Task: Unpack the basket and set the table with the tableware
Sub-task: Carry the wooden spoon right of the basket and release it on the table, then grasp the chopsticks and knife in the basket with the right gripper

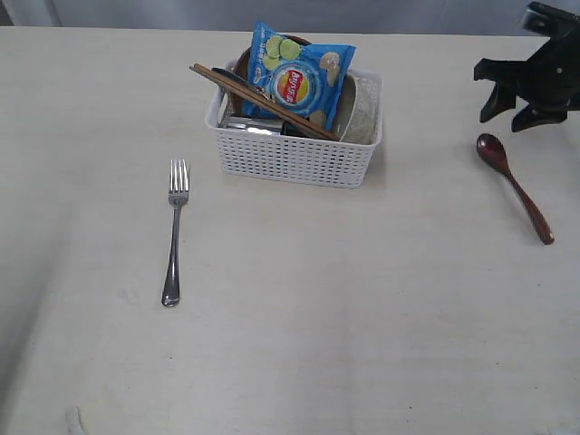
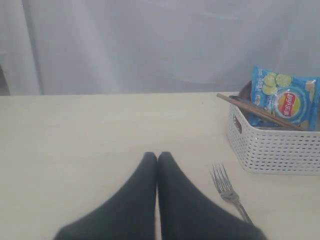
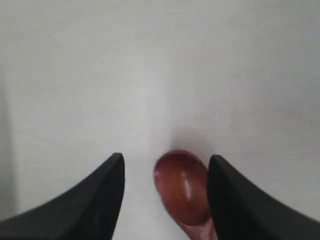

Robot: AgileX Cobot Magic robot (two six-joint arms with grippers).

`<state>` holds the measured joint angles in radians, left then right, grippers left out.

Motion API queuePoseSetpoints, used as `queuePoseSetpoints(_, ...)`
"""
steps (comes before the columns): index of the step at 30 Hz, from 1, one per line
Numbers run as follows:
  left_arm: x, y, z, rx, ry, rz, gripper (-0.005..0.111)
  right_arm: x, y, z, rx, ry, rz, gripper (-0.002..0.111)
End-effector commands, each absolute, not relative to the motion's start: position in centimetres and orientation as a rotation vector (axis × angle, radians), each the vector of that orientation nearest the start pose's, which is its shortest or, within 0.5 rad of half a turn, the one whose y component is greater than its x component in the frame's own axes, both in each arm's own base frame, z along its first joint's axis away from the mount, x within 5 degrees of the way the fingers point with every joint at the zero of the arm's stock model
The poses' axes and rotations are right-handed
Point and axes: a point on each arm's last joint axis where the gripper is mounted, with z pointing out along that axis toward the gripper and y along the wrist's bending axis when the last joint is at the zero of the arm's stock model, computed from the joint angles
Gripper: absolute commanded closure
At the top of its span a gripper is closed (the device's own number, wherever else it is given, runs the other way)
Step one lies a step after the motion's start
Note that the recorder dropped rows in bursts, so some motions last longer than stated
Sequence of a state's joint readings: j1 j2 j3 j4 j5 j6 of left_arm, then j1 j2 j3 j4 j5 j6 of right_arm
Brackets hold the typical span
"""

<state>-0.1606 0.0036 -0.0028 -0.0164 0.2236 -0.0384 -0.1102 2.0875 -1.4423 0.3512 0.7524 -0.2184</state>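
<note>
A white basket [image 1: 290, 156] stands at the back middle of the cream table [image 1: 362, 317]. In it are wooden chopsticks [image 1: 263, 101], a steel cup [image 1: 246, 125], a pale bowl [image 1: 364, 113] and a blue chip bag [image 1: 297, 77]. To the left of the basket a steel fork [image 1: 174, 231] lies on the table. A reddish-brown spoon [image 1: 512, 186] lies at the right, and my right gripper [image 1: 507, 116] hangs just above its bowl end. In the right wrist view the right gripper [image 3: 166, 159] is open, with the spoon [image 3: 182, 187] lying free between the fingers. My left gripper [image 2: 157, 156] is shut and empty, high above the table.
In the left wrist view the basket [image 2: 275, 145] stands past the fork with the chopsticks [image 2: 260, 111] and the chip bag [image 2: 285, 97] sticking out. A pale curtain hangs behind the table's far edge. Bare tabletop spreads across the front and the left.
</note>
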Motion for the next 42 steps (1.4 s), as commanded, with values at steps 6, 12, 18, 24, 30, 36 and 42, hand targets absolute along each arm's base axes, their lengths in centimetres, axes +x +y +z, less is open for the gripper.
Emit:
queuePoseSetpoints(6,5.5,-0.9,19.4,0.092,1.697,-0.167,0.107,43.1,6.0,26.7,-0.503,2.397,0.708,0.072)
queuePoseSetpoints(12,5.5,-0.9,19.4,0.092,1.697,-0.167,0.107,40.8,15.5,29.0,-1.035,2.148,0.733,0.071)
queuePoseSetpoints(18,5.5,-0.9,19.4,0.092,1.697,-0.167,0.107,39.1,22.8,28.0,-1.311,2.038,0.589,0.071)
queuePoseSetpoints(24,5.5,-0.9,19.4,0.092,1.697,-0.167,0.107,38.7,27.4,27.3,-1.322,1.994,0.555,0.061)
queuePoseSetpoints(30,5.5,-0.9,19.4,0.092,1.697,-0.167,0.107,40.2,29.2,25.7,-1.326,2.014,0.574,0.051)
queuePoseSetpoints(36,5.5,-0.9,19.4,0.092,1.697,-0.167,0.107,41.1,28.7,22.7,-1.466,2.082,0.405,0.051)
queuePoseSetpoints(42,5.5,-0.9,19.4,0.092,1.697,-0.167,0.107,41.5,28.4,20.8,-1.464,2.157,0.350,0.051)
